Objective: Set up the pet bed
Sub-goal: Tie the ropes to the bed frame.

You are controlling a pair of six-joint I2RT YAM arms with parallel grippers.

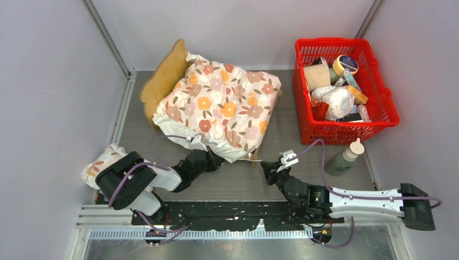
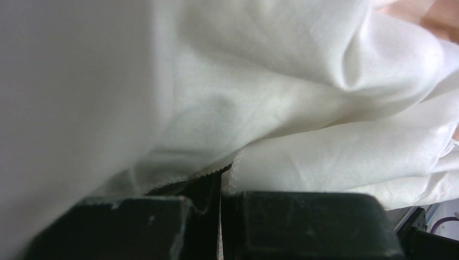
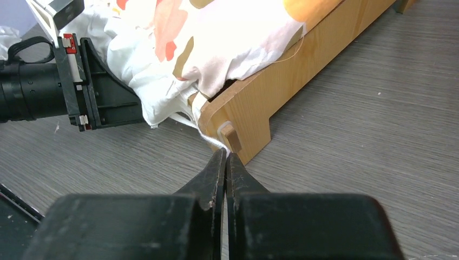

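Top external view: grey wood-grain table (image 1: 303,130), pale walls around it. Nearest, the left gripper (image 1: 212,157) is clamped on the white edge of the floral cushion (image 1: 222,103). The right gripper (image 1: 266,166) is pressed closed at the near foot corner of the pet bed (image 1: 164,78). The bed lies mid-table, headboard left, foot right. Far right, a red basket (image 1: 391,116) holds tape rolls and a white bag.

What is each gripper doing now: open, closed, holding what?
Left gripper: closed on the white edge of the cushion.
Right gripper: closed by the bed corner; holding a thin white strip of the cloth.
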